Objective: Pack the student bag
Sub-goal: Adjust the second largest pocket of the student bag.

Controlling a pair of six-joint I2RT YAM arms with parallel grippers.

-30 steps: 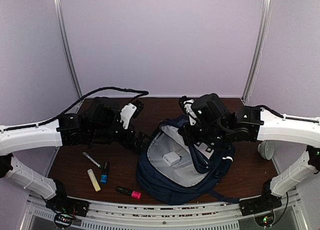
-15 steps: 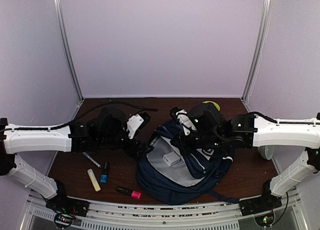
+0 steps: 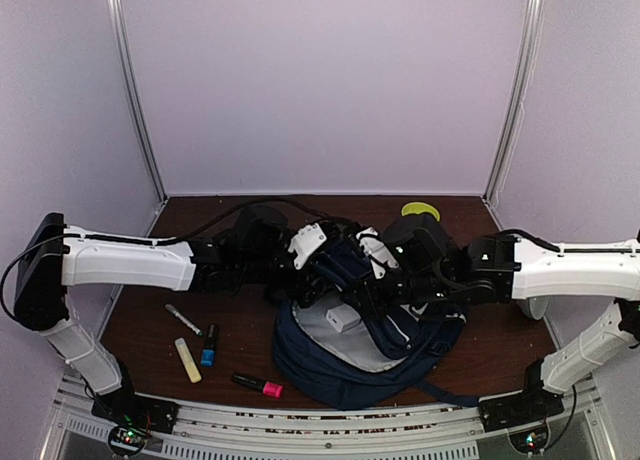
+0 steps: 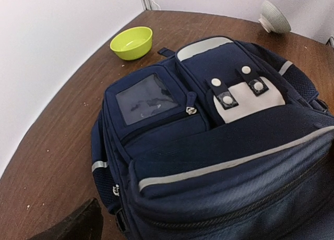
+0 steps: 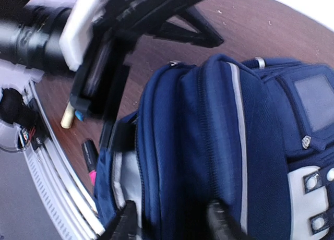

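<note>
Camera above: the student bag (image 3: 340, 365), a large navy blue fabric backpack with light grey lining, lies at the middle of the dark wooden table (image 3: 140, 330). Its main mouth gapes upward, and a small white box (image 3: 343, 317) rests on the lining inside. Both arms reach to the bag's far rim, where the left gripper (image 3: 330, 270) and the right gripper (image 3: 378, 280) sit close together, probably to keep the mouth wide for loading. Left of the bag and apart from it lie a thin white pen (image 3: 183, 320), a pale yellow highlighter (image 3: 187, 360), a blue marker (image 3: 208, 346) and a pink highlighter (image 3: 258, 385), seemingly waiting to go in.

Left wrist: the bag's front pockets and white snap patch fill the view. One dark finger (image 4: 73, 224) shows at the lower edge with nothing against it, and this gripper is spread wide and empty. A lime green plastic bowl (image 4: 131, 42) and a grey ribbed bowl (image 4: 275, 17) sit beyond the bag.

Right wrist: two black fingertips (image 5: 126, 222) stand partly apart, astride the fold of the bag's top rim. Whether they press the fabric or stand free of it, I cannot tell. I judge this position is meant to hold the rim up.
</note>
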